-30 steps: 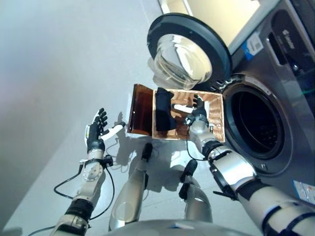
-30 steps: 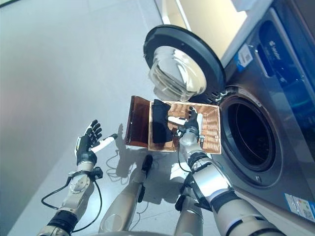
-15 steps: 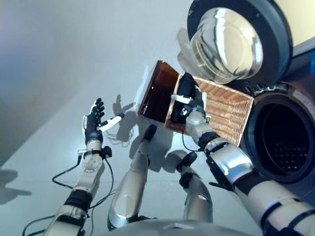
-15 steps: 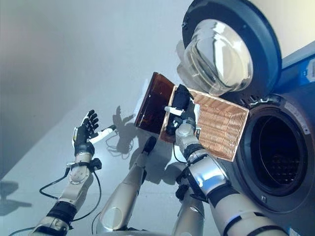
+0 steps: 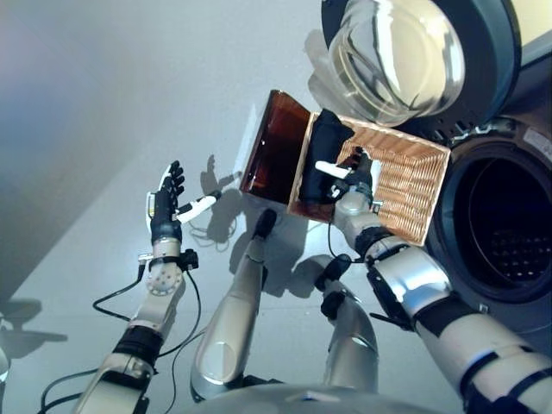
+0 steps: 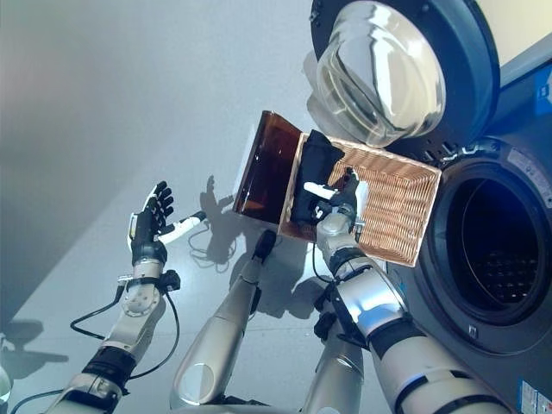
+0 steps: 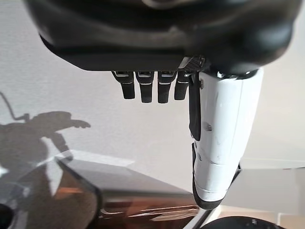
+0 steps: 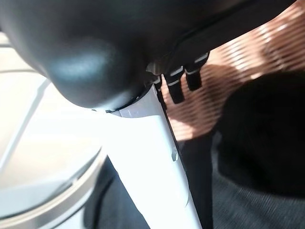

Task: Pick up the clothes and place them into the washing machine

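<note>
Dark clothes [image 5: 323, 155]: one bundle, under the right hand's thumb
Wicker basket [image 5: 405, 185]: one
Brown lid [image 5: 274, 147]: one, hinged open
Washing machine [image 6: 492, 250]: one
Round door [image 5: 405, 52]: one, swung open

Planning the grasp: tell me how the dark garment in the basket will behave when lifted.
The dark garment lies slumped inside the wicker basket, so it will probably hang limp and sag. It looks light. A trailing fold might snag on the weave. The right hand hovers open beside it.

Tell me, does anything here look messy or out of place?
Nothing stands out. The dark clothes lie inside the wicker basket, the washing machine door hangs open, and nothing looks spilled or damaged.
</note>
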Robot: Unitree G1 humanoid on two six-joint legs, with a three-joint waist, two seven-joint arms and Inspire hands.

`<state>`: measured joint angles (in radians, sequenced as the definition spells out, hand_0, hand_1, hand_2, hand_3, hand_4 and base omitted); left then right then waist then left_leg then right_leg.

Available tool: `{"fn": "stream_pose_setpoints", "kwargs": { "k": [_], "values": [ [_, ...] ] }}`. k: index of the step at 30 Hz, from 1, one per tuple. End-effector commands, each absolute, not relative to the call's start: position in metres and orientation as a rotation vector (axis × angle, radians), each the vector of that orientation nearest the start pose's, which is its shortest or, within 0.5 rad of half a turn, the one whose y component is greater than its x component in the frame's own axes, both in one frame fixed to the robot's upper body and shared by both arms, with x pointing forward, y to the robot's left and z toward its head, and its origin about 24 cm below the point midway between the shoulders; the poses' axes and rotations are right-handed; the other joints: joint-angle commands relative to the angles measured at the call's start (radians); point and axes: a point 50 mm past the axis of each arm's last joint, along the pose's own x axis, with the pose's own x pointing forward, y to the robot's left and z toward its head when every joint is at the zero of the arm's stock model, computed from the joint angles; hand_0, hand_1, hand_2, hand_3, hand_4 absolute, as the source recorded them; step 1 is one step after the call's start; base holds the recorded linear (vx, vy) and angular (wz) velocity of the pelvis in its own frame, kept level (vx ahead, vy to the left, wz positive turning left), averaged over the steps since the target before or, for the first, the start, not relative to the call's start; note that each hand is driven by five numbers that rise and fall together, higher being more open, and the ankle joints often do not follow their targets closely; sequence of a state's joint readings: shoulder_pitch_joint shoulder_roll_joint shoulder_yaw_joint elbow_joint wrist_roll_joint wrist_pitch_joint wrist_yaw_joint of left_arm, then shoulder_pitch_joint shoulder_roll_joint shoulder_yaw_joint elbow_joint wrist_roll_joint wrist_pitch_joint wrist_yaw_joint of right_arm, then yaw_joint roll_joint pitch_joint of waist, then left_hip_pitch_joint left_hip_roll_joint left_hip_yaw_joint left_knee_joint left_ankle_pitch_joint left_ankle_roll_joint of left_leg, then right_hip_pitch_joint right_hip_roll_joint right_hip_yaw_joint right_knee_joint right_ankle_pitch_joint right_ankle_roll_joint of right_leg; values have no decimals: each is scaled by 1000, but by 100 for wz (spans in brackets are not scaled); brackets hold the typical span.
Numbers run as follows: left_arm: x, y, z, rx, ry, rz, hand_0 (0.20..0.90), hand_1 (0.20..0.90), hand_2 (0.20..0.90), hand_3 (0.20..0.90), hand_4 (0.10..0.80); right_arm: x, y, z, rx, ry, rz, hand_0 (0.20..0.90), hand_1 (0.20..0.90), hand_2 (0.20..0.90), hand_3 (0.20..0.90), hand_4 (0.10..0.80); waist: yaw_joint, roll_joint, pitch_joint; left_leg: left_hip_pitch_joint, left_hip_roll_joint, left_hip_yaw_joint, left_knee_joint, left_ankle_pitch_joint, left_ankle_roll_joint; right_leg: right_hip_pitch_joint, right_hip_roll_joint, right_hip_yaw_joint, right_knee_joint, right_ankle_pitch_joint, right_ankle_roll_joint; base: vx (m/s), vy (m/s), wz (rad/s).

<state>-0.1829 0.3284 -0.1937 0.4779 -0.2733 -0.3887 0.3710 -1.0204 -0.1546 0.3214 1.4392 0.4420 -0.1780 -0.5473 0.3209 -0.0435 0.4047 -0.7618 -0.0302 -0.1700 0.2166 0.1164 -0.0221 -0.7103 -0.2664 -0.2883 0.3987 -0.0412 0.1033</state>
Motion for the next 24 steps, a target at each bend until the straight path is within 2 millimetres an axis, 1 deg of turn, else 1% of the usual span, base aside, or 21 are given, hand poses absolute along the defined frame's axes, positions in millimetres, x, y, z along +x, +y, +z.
{"fn": "stream_pose_setpoints", "kwargs": {
  "k": [1, 3, 4, 6, 12, 14, 16, 17, 18, 19, 20, 24],
  "values": [
    [276, 211, 63, 65, -310, 287, 900, 900, 900, 900, 800, 404, -166, 114, -114, 43, -505, 900, 900, 900, 900, 800, 21, 17, 20, -48, -33, 47, 36, -107, -31, 44, 1, 10, -24, -16, -16, 16, -99, 5],
    [277, 211, 66, 65, -320, 291, 900, 900, 900, 900, 800, 405, -165, 118, -100, 29, -501, 900, 900, 900, 900, 800, 24, 9, 24, -58, -34, 43, 36, -104, -34, 36, 3, 4, -17, -21, -18, 22, -94, 12],
    [278, 211, 67, 64, -325, 298, 900, 900, 900, 900, 800, 405, -164, 118, -83, 28, -496, 900, 900, 900, 900, 800, 30, -4, 25, -63, -32, 35, 29, -99, -38, 34, 4, -7, -14, -27, -18, 46, -103, 21],
    [280, 210, 68, 62, -329, 296, 900, 900, 900, 900, 800, 406, -163, 122, -71, 19, -493, 900, 900, 900, 900, 800, 39, -18, 27, -67, -34, 27, 12, -93, -41, 32, 6, -21, -11, -32, -17, 65, -132, 22],
    [280, 212, 70, 67, -334, 300, 900, 900, 900, 900, 800, 409, -165, 129, -55, 9, -502, 900, 900, 900, 900, 800, 53, -18, 32, -80, -42, 14, 10, -89, -41, 27, 7, -34, 1, -46, -20, 23, -34, 17],
    [281, 214, 71, 67, -338, 313, 900, 900, 900, 900, 800, 410, -161, 135, -47, -6, -496, 900, 900, 900, 900, 800, 56, -16, 37, -86, -42, 14, 12, -91, -40, 22, 8, -34, 6, -47, -20, 8, -5, 3],
    [280, 215, 71, 59, -339, 319, 900, 900, 900, 900, 800, 412, -162, 139, -50, -7, -497, 900, 900, 900, 900, 800, 65, -8, 41, -94, -45, 10, 17, -94, -37, 15, 4, -37, 16, -52, -19, 0, 0, 0],
    [280, 215, 71, 59, -339, 319, 900, 900, 900, 900, 800, 412, -162, 139, -50, -8, -497, 801, 801, 801, 801, 729, 65, -8, 42, -94, -45, 10, 17, -94, -37, 14, 4, -37, 17, -53, -19, 0, 0, 0],
    [280, 215, 72, 56, -344, 322, 900, 900, 900, 900, 800, 413, -164, 145, -54, -19, -503, 340, 340, 340, 340, 400, 67, -5, 45, -99, -46, 7, 22, -95, -36, 13, 4, -34, 17, -54, -20, 0, 0, 0],
    [281, 215, 72, 56, -345, 322, 900, 900, 900, 900, 800, 413, -164, 145, -54, -20, -504, 252, 252, 252, 252, 337, 67, -5, 45, -99, -46, 7, 22, -95, -36, 12, 4, -34, 17, -54, -20, 0, 0, 0],
    [281, 214, 71, 52, -343, 320, 900, 900, 900, 900, 800, 413, -164, 146, -57, -23, -506, 200, 200, 200, 200, 300, 68, -5, 46, -100, -46, 8, 22, -96, -35, 13, 3, -35, 15, -53, -19, 0, 0, 0],
    [280, 210, 68, 52, -330, 308, 900, 900, 900, 900, 800, 413, -165, 146, -67, -22, -511, 200, 200, 200, 200, 300, 71, -5, 49, -102, -47, 13, 29, -99, -32, 16, 2, -37, 16, -53, -17, 9, 2, 1]
  ]
}}
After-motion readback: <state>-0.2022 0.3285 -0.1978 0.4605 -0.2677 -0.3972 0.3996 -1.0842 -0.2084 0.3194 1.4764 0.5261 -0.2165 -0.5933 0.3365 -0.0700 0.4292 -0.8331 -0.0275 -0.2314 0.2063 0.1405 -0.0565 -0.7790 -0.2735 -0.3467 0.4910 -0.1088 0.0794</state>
